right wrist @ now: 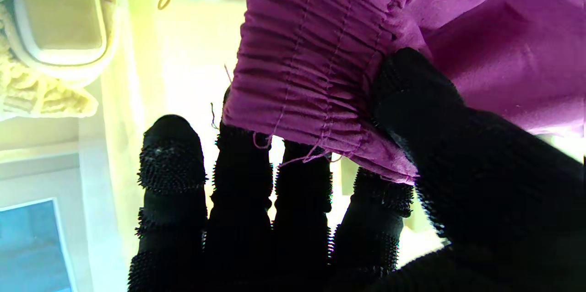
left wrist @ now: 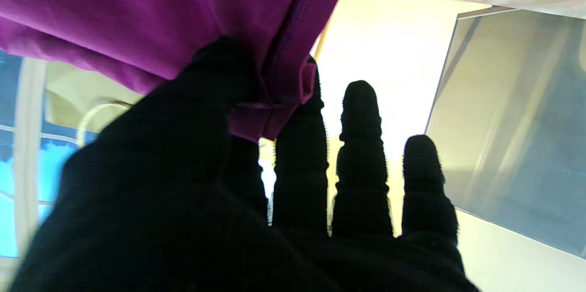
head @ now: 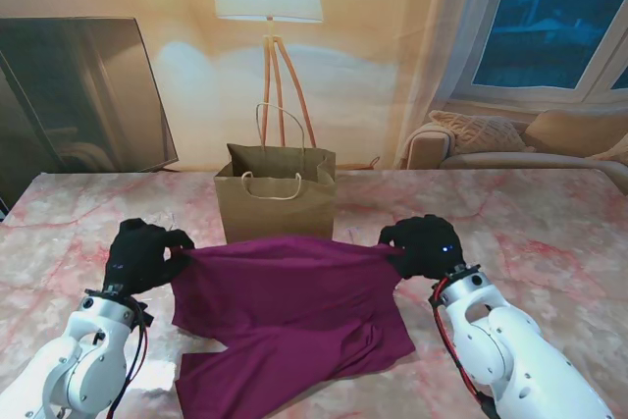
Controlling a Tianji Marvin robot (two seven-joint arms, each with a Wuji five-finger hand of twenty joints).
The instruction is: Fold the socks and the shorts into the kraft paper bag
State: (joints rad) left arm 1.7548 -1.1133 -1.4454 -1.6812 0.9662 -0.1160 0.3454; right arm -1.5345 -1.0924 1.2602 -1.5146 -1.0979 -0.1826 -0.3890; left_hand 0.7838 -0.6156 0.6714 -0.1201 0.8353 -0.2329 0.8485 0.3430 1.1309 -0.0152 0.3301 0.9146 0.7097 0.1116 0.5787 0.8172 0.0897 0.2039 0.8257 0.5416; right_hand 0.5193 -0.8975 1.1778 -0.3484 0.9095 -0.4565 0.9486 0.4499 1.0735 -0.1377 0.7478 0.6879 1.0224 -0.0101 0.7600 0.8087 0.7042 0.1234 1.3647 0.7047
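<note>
Centre of the stand view: the magenta shorts [head: 289, 316] are stretched along one side between the two black-gloved hands, the legs pointing to the left over the pink marbled worktop [head: 549, 233]. The left hand [head: 142, 254] pinches the hem corner of one leg between thumb and fingers, and the right hand [head: 424, 245] pinches the gathered elastic corner likewise. The kraft paper bag [head: 276, 205] stands upright and open, just beyond the stretched side edge of the shorts, at upper centre.
</note>
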